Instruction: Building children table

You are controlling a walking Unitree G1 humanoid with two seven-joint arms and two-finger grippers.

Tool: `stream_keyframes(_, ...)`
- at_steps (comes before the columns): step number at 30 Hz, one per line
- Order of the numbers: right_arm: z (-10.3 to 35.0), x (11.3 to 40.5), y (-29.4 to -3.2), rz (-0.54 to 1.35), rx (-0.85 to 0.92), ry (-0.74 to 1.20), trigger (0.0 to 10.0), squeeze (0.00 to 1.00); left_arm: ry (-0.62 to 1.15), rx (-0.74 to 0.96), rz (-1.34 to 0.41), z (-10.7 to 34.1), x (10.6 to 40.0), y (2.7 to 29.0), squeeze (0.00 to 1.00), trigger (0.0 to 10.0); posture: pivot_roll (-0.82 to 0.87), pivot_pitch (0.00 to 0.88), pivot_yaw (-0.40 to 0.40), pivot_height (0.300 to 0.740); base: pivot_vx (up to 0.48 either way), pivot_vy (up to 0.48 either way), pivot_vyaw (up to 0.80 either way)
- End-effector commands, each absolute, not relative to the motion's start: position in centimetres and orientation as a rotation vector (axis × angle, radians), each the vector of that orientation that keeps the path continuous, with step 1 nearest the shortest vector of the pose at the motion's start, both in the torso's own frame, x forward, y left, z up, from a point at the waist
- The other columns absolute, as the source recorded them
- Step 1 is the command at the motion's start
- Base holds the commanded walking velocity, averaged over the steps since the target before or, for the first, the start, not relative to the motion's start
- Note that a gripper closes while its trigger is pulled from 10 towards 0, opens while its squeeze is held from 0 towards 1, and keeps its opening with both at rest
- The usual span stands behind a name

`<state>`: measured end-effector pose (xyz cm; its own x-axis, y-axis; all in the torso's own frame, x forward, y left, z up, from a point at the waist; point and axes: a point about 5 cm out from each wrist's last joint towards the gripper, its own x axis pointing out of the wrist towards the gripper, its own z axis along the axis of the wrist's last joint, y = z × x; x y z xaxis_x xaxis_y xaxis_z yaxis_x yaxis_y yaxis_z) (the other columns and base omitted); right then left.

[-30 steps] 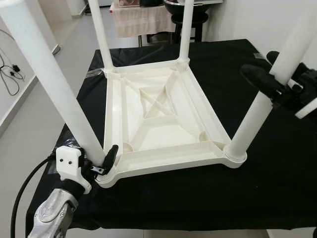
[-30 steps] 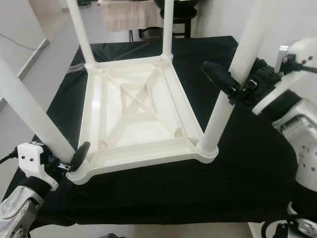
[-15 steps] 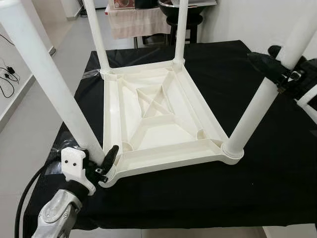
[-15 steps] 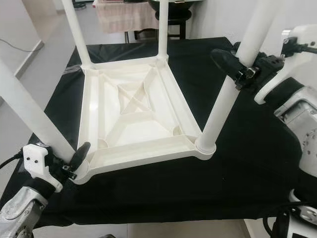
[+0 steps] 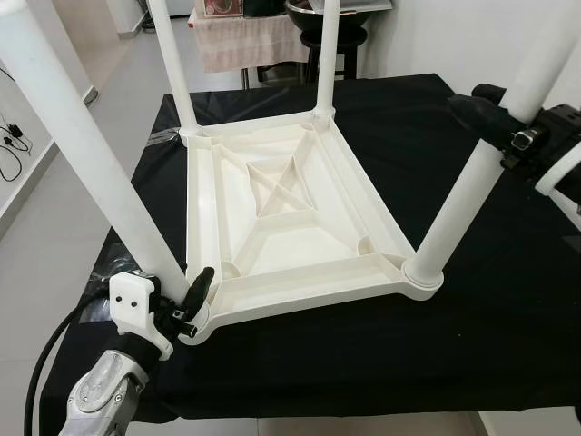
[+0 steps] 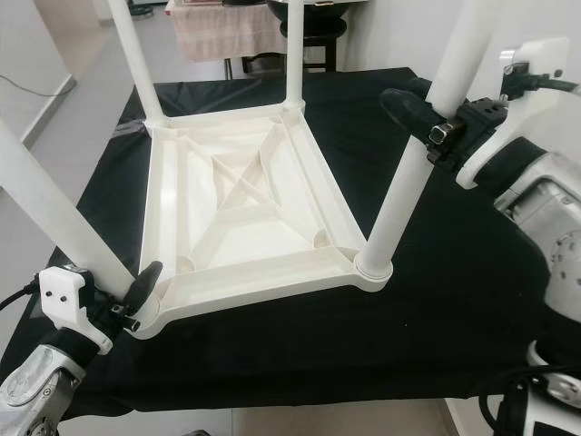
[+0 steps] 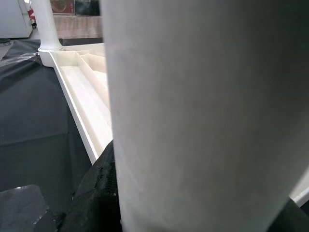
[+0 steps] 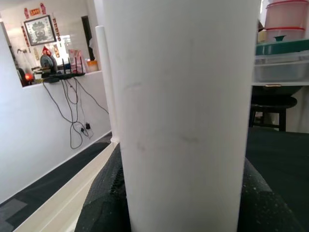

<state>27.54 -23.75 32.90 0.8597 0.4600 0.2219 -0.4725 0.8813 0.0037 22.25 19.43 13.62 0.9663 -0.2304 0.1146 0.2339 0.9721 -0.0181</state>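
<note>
A white plastic children's table (image 5: 290,209) lies upside down on a black-covered table, with its legs pointing up. My left gripper (image 5: 188,296) is shut on the near-left leg (image 5: 82,154) just above its socket. In the left wrist view that leg (image 7: 203,111) stands close, with a black finger (image 7: 96,193) against it. My right gripper (image 5: 474,102) is shut on the near-right leg (image 5: 463,200) about midway up. The right wrist view has that leg (image 8: 183,111) between the black fingers (image 8: 104,203). Two far legs (image 5: 172,73) (image 5: 325,54) stand at the back corners.
The black cloth (image 5: 508,300) extends well to the right of the white table and to the near edge. Behind stand a black stool (image 5: 340,41) and a towel-draped stand (image 5: 245,41). Bare floor with a cable (image 5: 14,136) lies to the left.
The whole view has shifted a little as the camera moved. My right gripper sits slightly higher along the near-right leg. The left gripper holds the same spot.
</note>
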Motion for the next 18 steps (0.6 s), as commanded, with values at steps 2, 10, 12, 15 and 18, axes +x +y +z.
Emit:
stream_keyframes(2,31.5,28.3,-23.8,0.445,0.112,-0.15,0.0,0.0,-0.121,-0.019,-0.116,14.7,22.6,21.5,0.0,0.0,0.04,0.093,-0.009,0.74,0.0,0.0,0.0)
stream_keyframes(10,29.1,29.7,-23.6,0.313,0.278,-0.097,0.0,0.0,-0.299,-0.001,-0.124,20.7,24.0,22.4,0.0,0.0,0.06,0.088,-0.017,0.74,0.0,0.0,0.0)
stream_keyframes(12,28.4,30.0,-23.4,0.287,0.312,-0.078,0.0,0.0,-0.34,-0.005,-0.13,22.1,24.1,22.5,0.0,0.0,0.06,0.088,-0.017,0.74,0.0,0.0,0.0)
stream_keyframes(15,27.2,30.4,-22.6,0.26,0.382,-0.046,0.0,0.0,-0.435,0.01,-0.145,25.5,24.8,23.2,0.0,0.0,0.07,0.082,-0.014,0.74,0.0,0.0,0.0)
stream_keyframes(18,24.3,31.5,-21.2,0.153,0.523,0.037,0.0,0.0,-0.628,0.053,-0.209,33.0,25.6,24.1,0.0,0.4,0.09,0.074,-0.004,0.74,0.0,0.0,0.0)
